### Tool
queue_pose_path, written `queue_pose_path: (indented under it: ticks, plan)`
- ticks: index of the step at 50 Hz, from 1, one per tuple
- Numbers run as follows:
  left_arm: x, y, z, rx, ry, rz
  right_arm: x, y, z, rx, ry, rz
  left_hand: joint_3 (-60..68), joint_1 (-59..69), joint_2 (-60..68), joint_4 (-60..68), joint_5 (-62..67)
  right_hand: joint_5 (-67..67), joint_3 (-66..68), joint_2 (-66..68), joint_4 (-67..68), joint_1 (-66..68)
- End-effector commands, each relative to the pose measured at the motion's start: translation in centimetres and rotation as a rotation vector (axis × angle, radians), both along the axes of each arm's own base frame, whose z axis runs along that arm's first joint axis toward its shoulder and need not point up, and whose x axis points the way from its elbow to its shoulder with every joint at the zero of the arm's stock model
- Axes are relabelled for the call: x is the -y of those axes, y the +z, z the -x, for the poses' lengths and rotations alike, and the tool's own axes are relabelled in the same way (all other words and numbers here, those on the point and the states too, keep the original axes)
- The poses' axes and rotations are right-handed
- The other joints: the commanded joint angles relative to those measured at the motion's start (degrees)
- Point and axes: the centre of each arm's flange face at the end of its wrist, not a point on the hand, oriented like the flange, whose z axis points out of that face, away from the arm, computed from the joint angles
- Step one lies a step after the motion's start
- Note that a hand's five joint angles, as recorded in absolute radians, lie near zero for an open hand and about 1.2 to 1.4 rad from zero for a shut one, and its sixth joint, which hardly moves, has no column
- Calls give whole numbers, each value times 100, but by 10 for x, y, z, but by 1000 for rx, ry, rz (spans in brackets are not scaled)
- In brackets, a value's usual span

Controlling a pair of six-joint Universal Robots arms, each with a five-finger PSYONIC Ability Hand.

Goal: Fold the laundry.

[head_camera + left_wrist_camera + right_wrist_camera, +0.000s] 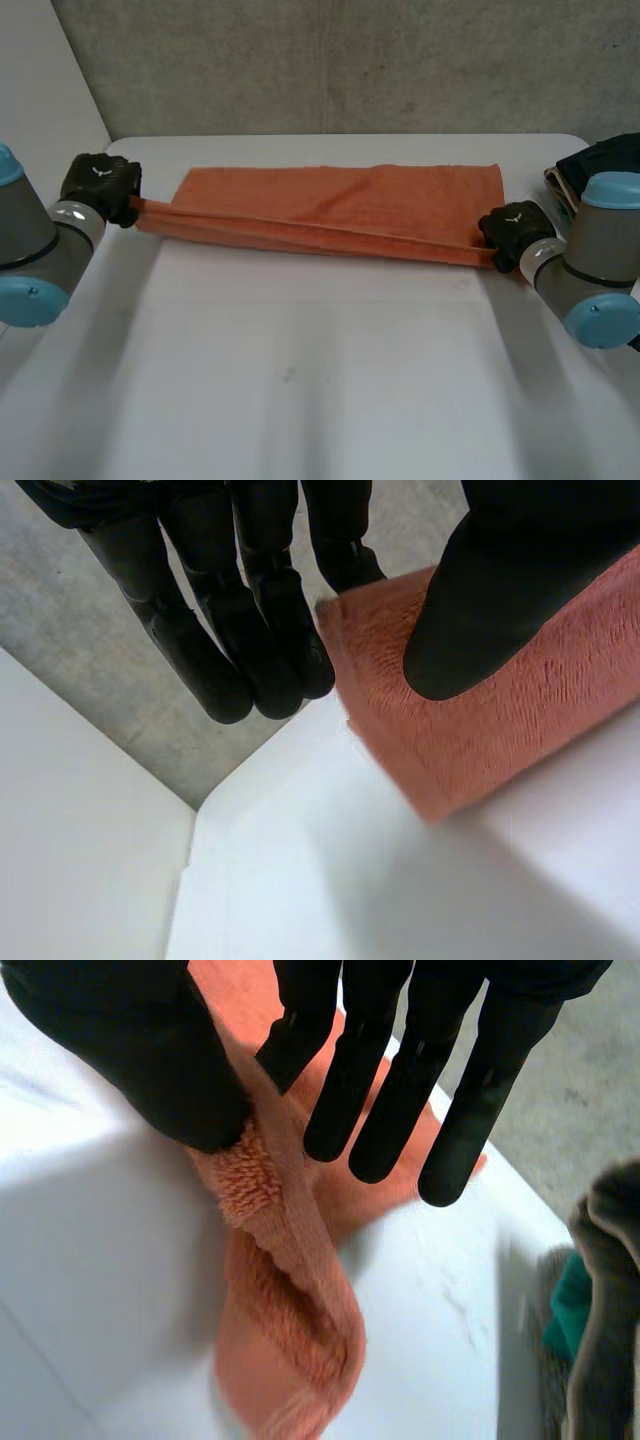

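An orange towel [340, 205] lies stretched across the far half of the white table [320, 380], its long side running from one hand to the other. In the head view the left hand [100, 183] is at the towel's left end and the right hand [512, 235] at its right end, each at a near corner. The near long edge is raised off the table and pulled into a taut ridge between them, while the far part lies flat. From that camera the hands are dark lumps (no telling how they grip).

The wrist views settle it. The left wrist view shows the left thumb pressed onto the upper face of the towel's corner, with one finger passing behind the cloth and the other fingers [255, 630] straight just beside its edge: a pinch on the towel. The right wrist view shows the right thumb on one side of a bunched fold and straight fingers [400, 1090] on the other, the cloth nipped between them and sagging to the table below.

A pile of dark clothes [600, 160] sits at the table's right edge, beside the right arm; the right wrist view shows a teal piece [570, 1305] in it.
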Motion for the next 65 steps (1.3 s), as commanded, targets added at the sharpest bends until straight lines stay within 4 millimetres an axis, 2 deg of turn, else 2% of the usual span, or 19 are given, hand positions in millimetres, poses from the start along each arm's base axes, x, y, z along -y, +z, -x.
queue_pose_path:
  ticks: [1,5,9,10,16,20,24,25,28,29,33,35,39,42,47,48,56,60,65]
  plan:
    - [-6,16,-7,7,19,-3,3,6,19,77,-150,-86,1187,1284,1137,1130,1366,-1278,-1178,-1139,-1186,-1082]
    - [-14,18,-5,5,9,-27,4,4,27,126,-201,-166,1187,1284,1137,1130,1366,-1499,-1400,-1360,-1407,-1304]
    - [-22,18,-2,6,-3,-39,4,1,34,139,-215,-228,1187,1284,1137,1130,1366,178,278,318,271,374]
    - [-25,18,-2,6,-6,-46,4,1,37,140,-216,-242,1187,1284,1137,1130,1366,1501,1601,1640,1593,1697]
    - [-37,18,-4,14,-7,-72,-3,16,46,121,-202,-263,1187,1284,1137,1130,1366,1514,1614,1654,1607,1710]
    - [-57,17,-8,44,-9,-135,-18,33,52,75,-163,-285,1187,1284,1137,1130,1366,1514,1614,1654,1607,1710]
    - [-86,14,-20,143,-13,-252,-47,44,59,-75,-60,-366,1187,1284,1137,1130,1366,1514,1614,1654,1607,1710]
    - [-100,13,-26,197,-16,-320,-62,49,65,-155,-18,-417,1187,1284,1137,1130,1366,1514,1614,1654,1607,1710]
    - [-125,10,-38,282,-27,-451,-87,55,75,-286,55,-519,1187,1284,1137,1130,1366,1514,1614,1654,1607,1710]
    - [-142,8,-45,335,-45,-542,-102,60,84,-359,97,-581,1187,1284,1137,1130,1366,1514,1614,1654,1607,1710]
    - [-171,4,-55,420,-135,-697,-122,70,96,-474,198,-642,1187,1284,1137,1130,1366,1514,1614,1654,1607,1710]
    - [-172,3,-56,447,-169,-692,-121,71,97,-479,196,-627,1187,1284,1137,1130,1366,1514,1614,1654,1607,1710]
    - [-159,6,-57,518,-204,-603,-107,68,90,-465,170,-548,1187,1284,1137,1130,1366,1514,1614,1654,1607,1710]
    - [-135,7,-50,504,-181,-530,-88,62,79,-427,131,-453,1187,1284,1137,1130,1366,1514,1614,1654,1607,1710]
    - [-102,13,-18,429,-166,-414,-61,52,60,-304,50,-327,1187,1284,1137,1130,1366,1514,1614,1654,1607,1710]
    - [-89,12,-8,404,-154,-381,-53,49,54,-266,29,-283,1187,1284,1137,1130,1366,1514,1614,1654,1607,1710]
    - [-30,3,22,341,-16,-269,-9,33,35,-179,-40,-38,1187,1284,1137,1130,1366,1514,1614,1654,1607,1710]
    - [-11,-1,32,340,19,-224,11,27,32,-192,-66,42,1187,1284,1137,1130,1366,1514,1614,1654,1607,1710]
    - [2,-6,44,359,17,-187,23,20,27,-222,-76,60,1187,1284,1137,1130,1366,1514,1614,1654,1607,1710]
